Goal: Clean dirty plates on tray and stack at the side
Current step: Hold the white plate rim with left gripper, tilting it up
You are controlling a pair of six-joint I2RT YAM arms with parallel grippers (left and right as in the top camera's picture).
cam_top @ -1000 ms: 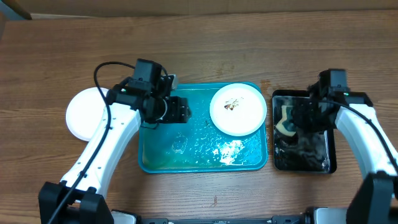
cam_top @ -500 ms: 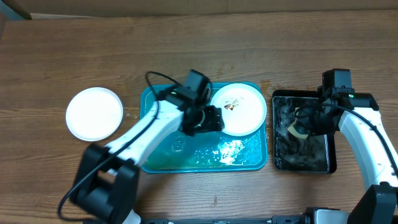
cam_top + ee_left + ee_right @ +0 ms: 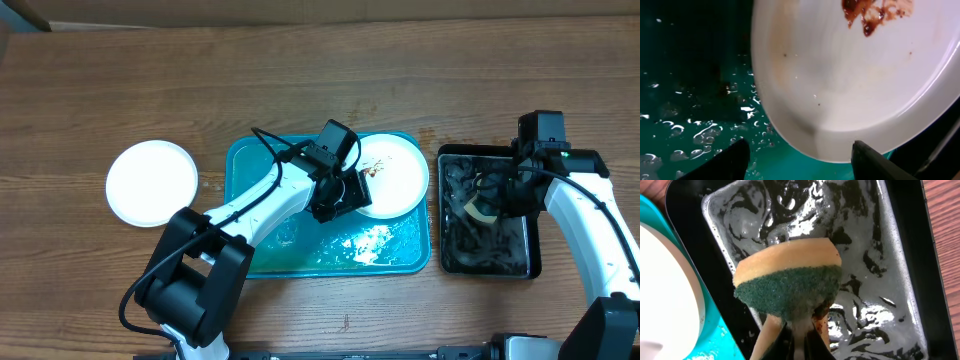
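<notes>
a clean plate (image 3: 152, 182) lies on the desk (image 3: 100, 80), left of the tray (image 3: 300, 255). the left tool (image 3: 338, 197) hovers released, fingers (image 3: 725, 162) apart either side of the smeared plate's (image 3: 395, 175) left rim, at the tray's right end. the right tool (image 3: 800, 336) is clenched on a sponge (image 3: 787, 287) over the black tray (image 3: 485, 258).

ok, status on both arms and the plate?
Left jaws open, straddling the rim of the dirty plate on the tray, no grip. Right jaws shut on the sponge over the black tray. White plate sits off-tray. Nothing in the way.
</notes>
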